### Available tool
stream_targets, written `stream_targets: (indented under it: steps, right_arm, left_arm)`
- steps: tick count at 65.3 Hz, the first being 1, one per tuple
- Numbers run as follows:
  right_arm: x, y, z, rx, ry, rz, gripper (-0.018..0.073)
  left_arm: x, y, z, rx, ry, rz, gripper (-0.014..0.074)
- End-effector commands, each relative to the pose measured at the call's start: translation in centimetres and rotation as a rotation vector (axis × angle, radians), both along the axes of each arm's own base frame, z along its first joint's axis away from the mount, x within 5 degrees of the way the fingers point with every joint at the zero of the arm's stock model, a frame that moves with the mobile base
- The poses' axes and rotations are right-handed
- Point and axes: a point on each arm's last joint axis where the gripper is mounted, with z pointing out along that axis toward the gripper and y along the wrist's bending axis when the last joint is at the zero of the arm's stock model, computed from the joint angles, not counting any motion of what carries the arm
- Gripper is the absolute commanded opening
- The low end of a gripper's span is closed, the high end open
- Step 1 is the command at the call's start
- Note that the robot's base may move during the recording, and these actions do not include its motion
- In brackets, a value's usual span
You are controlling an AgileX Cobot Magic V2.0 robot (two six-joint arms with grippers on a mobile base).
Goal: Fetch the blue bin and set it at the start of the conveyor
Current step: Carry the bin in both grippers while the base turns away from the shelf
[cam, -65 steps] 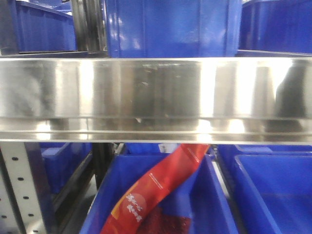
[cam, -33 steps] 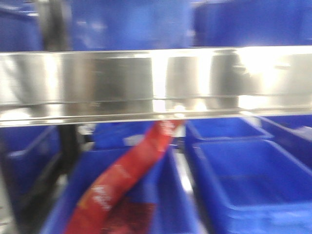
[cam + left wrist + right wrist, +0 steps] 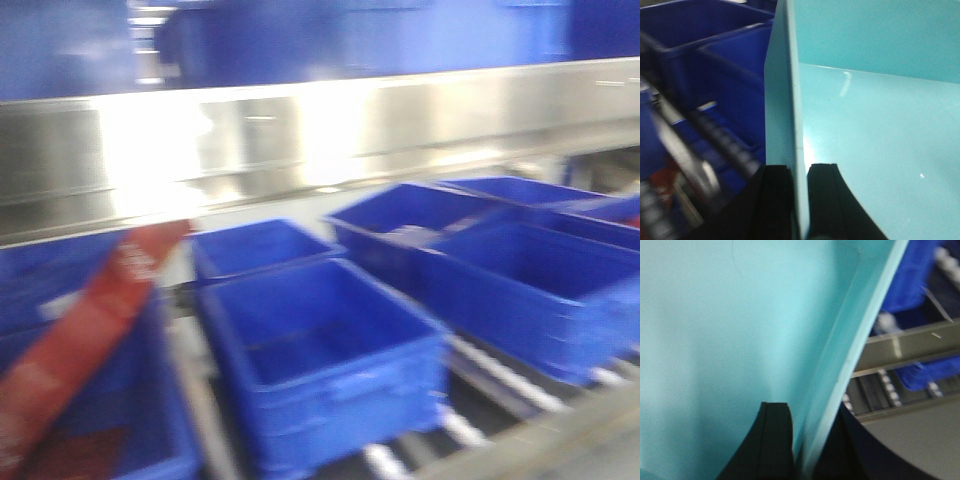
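Front view: the blue bin does not show in this blurred frame; a steel shelf rail (image 3: 400,120), dark-blue crates (image 3: 320,350) on rollers (image 3: 500,375) and a red packet (image 3: 80,330) fill it; no conveyor belt is seen.

Left wrist view: the blue bin (image 3: 875,125) fills the frame, its smooth turquoise inner face glossy under the lights; the left gripper (image 3: 799,175) straddles the bin's side wall, one black finger inside and one outside, jaws pinching the wall between them; dark-blue crates stand just outside that wall.

Right wrist view: the right gripper (image 3: 807,430) clamps another wall of the bin in the same way, one finger inside the bin and the other outside the rim; a roller track (image 3: 885,385) lies outside the wall, beyond the bin.

What shows of the bin's inside is bare, so it should carry light; the plastic looks stiff but slick, and thin walls may flex; a hold at the rim on two walls, kept level, seems soundest.
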Motion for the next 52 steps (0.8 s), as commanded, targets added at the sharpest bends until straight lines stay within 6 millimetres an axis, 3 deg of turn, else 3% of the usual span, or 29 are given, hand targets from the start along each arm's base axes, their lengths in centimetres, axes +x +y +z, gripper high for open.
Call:
stream_targets:
  steps: [1,52]
  right_arm:
    - [-0.23,0.39,0.83,0.017,-0.061,0.037,-0.0153]
    - [-0.23,0.39,0.83,0.017,-0.061,0.037,-0.0153]
  left_arm:
    - [-0.61,-0.5,1.42,-0.097,-0.073,-0.039,-0.0111]
    - [-0.61,-0.5,1.42,-0.097,-0.073,-0.039,-0.0111]
